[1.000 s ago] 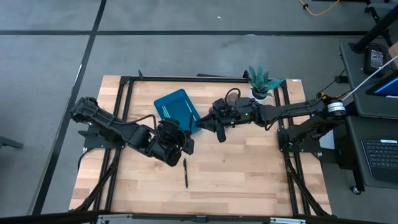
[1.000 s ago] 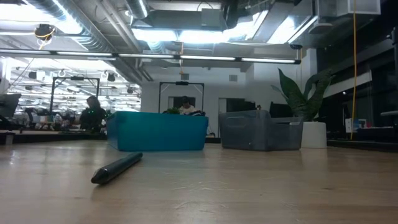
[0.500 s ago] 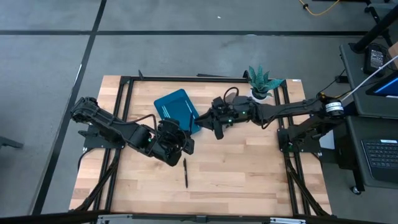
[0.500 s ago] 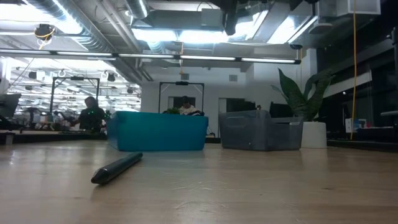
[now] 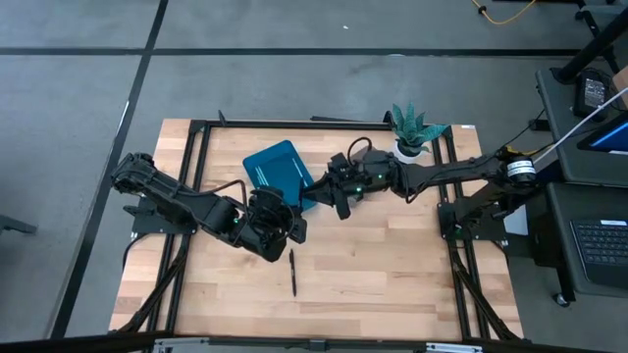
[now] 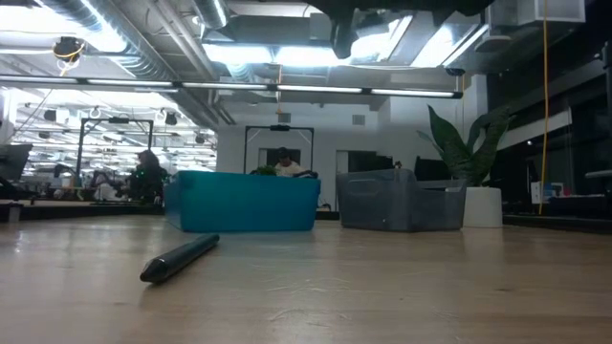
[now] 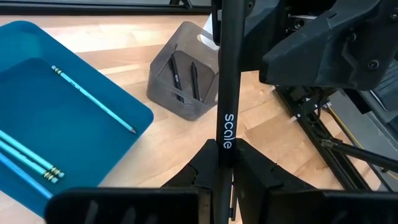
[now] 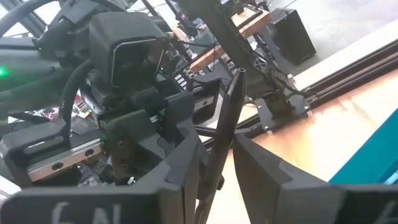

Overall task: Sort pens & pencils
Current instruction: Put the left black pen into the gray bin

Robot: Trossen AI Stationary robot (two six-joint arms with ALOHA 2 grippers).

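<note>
My left gripper [image 7: 224,180] sits at mid-table [image 5: 273,224], shut on a black pen [image 7: 224,93] marked "scale". My right gripper [image 8: 214,171] hovers by the blue tray's right corner [image 5: 339,198], part open around the same black pen [image 8: 229,112]. A second black pen [image 5: 292,273] lies flat on the table near the front, also seen in the low view [image 6: 180,258]. The blue tray [image 7: 56,130] holds light blue pencils [image 7: 93,99]. Two black pens [image 7: 184,78] lean inside the grey bin [image 7: 186,102]. My left gripper pinches the black pen's lower shaft [image 7: 224,140] between its two fingers. The pen runs forward along the fingers and past their tips, above the table. My right gripper has its two fingers [image 8: 186,162] part open on either side of the same pen.
A potted plant [image 5: 412,127] stands at the far right of the table. The blue tray [image 5: 278,169] sits far of centre, the grey bin [image 6: 397,201] right beside it under my right arm. Bare wood lies along the near edge around the loose pen.
My right gripper has moved a little toward the table's left, toward the blue tray and my left gripper's pen, still part open. The left arm and the loose pen have stayed put.
</note>
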